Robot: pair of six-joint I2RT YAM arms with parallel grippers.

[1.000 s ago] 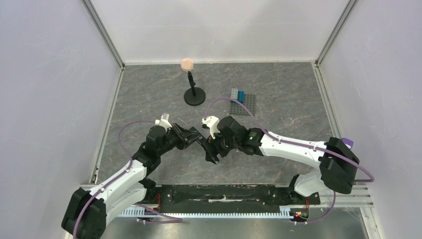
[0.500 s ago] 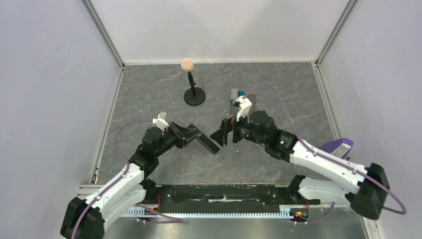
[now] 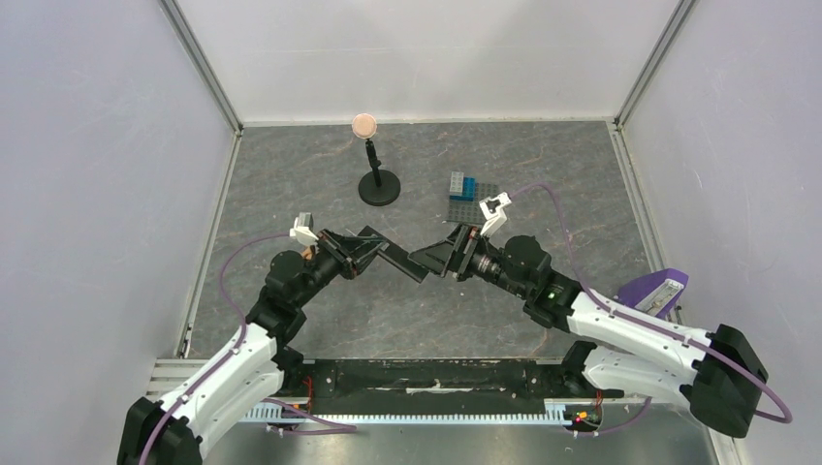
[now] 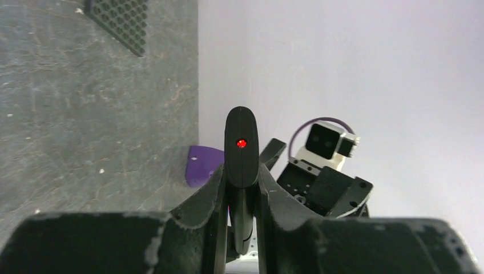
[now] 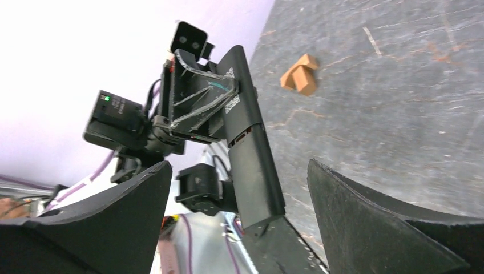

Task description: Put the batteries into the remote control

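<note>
The remote control (image 3: 397, 260), a long black bar, is held off the table by my left gripper (image 3: 361, 250), which is shut on one end. In the left wrist view the remote (image 4: 241, 149) shows end-on between the fingers (image 4: 205, 197), with a red light on its tip. My right gripper (image 3: 438, 260) is open and faces the remote's free end. In the right wrist view the remote (image 5: 251, 157) points toward the gap between the wide-spread fingers (image 5: 117, 220). The batteries are out of view.
A black stand (image 3: 378, 184) topped by a pink disc stands at the back. A grey studded baseplate (image 3: 477, 201) with blue bricks lies behind my right gripper. A purple object (image 3: 661, 288) sits at the right. A small orange block (image 5: 299, 74) lies on the table.
My right gripper has risen and turned to face the remote's end. My left gripper has lifted the remote slightly toward the back.
</note>
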